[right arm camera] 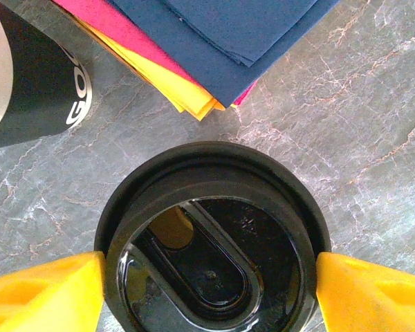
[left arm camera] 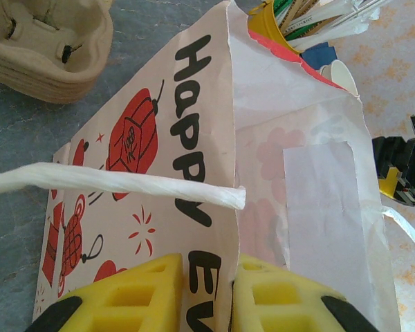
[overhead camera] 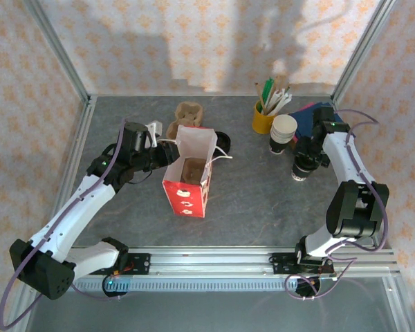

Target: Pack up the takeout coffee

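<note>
The right gripper (right arm camera: 209, 280) squeezes the coffee (overhead camera: 301, 173), right of centre in the top view, by its lid (right arm camera: 214, 187); the left gripper (left arm camera: 209, 297) straddles the bag's rim. Lift it upright, then lower into the bag

Our left arm (overhead camera: 76, 207) reaches forward and inward, the left gripper (left arm camera: 209, 280) part open around the wall of the paper bag (left arm camera: 159, 152). Our right arm (overhead camera: 351, 187) bends at the elbow, the right gripper (right arm camera: 207, 277) pointing down, clasping the black lid (right arm camera: 207, 235).
</note>
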{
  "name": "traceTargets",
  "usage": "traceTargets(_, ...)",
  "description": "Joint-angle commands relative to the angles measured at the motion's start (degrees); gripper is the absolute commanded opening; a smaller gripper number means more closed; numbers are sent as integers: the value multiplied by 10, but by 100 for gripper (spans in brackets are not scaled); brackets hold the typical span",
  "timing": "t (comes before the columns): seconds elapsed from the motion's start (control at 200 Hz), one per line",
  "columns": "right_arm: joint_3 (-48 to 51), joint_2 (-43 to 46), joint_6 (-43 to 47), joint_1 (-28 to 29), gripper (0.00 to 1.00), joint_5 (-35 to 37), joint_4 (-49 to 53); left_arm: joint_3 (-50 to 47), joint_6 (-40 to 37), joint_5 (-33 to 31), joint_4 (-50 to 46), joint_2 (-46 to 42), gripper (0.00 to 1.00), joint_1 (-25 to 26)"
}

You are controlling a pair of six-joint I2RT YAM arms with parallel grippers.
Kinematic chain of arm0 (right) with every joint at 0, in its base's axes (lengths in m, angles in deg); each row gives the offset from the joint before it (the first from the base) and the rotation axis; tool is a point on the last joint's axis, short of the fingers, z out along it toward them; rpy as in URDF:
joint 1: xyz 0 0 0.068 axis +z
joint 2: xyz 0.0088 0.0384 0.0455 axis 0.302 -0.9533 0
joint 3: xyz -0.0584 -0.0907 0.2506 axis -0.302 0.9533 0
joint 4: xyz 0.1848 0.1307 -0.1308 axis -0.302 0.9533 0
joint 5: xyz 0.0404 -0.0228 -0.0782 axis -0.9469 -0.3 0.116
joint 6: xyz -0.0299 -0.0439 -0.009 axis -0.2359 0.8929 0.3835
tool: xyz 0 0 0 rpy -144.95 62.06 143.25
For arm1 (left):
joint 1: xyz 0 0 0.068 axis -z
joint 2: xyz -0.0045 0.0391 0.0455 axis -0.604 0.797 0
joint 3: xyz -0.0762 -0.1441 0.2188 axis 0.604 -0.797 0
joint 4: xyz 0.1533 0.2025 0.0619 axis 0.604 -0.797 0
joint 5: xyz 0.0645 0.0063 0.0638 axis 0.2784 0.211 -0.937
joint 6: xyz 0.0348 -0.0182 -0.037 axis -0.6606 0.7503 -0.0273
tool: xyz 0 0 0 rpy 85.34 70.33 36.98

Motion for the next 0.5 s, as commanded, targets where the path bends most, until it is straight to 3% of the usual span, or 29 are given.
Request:
traceTargets(0.0, -14, -12, 6, 3, 77, -3, 21, -9, -13, -10, 4, 5, 23, 5)
traceTargets(0.49, 1, -49, -7, 2, 70, -57, 32, -10, -13, -4, 13, 16, 23, 6)
